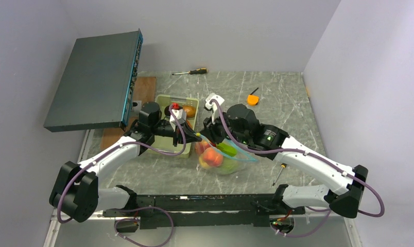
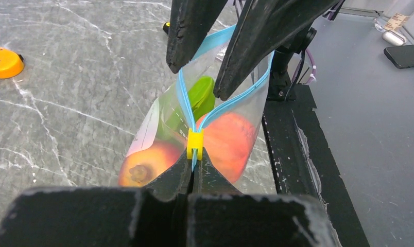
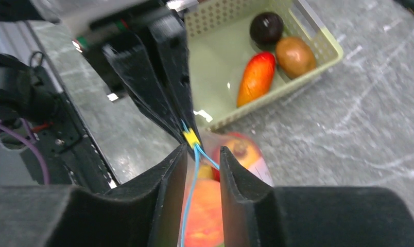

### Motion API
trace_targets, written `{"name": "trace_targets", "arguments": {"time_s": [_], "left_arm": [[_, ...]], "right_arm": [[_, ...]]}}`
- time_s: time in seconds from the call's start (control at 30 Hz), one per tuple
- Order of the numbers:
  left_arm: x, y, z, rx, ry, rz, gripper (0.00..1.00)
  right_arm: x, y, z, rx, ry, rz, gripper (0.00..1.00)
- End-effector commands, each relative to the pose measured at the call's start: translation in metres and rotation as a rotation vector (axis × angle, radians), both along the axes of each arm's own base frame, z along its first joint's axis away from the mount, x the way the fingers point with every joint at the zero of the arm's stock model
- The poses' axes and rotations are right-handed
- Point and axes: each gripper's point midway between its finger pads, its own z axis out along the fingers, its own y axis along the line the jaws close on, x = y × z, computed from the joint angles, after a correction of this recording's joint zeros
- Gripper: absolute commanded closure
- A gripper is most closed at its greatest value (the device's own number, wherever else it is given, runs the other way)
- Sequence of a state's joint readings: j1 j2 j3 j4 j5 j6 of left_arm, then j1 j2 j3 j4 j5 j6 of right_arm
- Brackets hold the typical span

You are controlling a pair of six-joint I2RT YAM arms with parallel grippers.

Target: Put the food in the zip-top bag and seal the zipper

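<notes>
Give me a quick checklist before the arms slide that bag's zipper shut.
1. Left gripper clamped on zipper just behind yellow slider: ok.
2. Zipper running through the open right gripper: not ok, jaws still above it.
3. Bag mouth closed: not ok, strips spread apart.
4. All food bagged: not ok, three pieces sit in the tray.
5. Bagged fruit clear of the zipper line: cannot tell.

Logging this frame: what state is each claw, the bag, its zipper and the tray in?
left claw: shut on the zipper, just behind the yellow slider.
right claw: open, nothing between its jaws.
zipper: unsealed; the two tracks part beyond the slider.
zip-top bag: mouth open, food inside.
tray: holds three more pieces.
</notes>
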State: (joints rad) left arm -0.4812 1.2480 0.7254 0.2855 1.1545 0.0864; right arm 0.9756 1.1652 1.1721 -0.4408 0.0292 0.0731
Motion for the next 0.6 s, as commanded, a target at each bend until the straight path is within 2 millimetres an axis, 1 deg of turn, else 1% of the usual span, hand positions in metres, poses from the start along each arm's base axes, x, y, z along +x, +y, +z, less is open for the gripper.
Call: {"name": "trace_targets", "arguments": {"time_s": [0.0,0.13,0.23,0.37,0.57], "left_arm": [[-0.007,-0.003,0.022,-0.037,-0.063,-0.061,1.00],[-0.007,-0.003,0.022,-0.038,-0.057,-0.068,1.00],[-0.008,-0.004,0.022,-0.037,-0.055,-0.075,1.00],[-0.009,-0.003,0.021,-0.037,-0.058,-0.081,1.00],[-0.008,-0.003,0.021,-0.031,-0.056,-0.084,1.00]], "right_arm": [[-0.001,0.029,0.035,0.153,-0.080,0.127,0.70],[-0.005,0.036,0.029,0.164,-0.044,0.194,0.69],[-0.002,0.036,0.020,0.159,-0.015,0.207,0.68],[0.000,0.038,0.010,0.142,0.009,0.223,0.69],[-0.007,0.039,-0.001,0.122,0.038,0.268,0.69]]}}
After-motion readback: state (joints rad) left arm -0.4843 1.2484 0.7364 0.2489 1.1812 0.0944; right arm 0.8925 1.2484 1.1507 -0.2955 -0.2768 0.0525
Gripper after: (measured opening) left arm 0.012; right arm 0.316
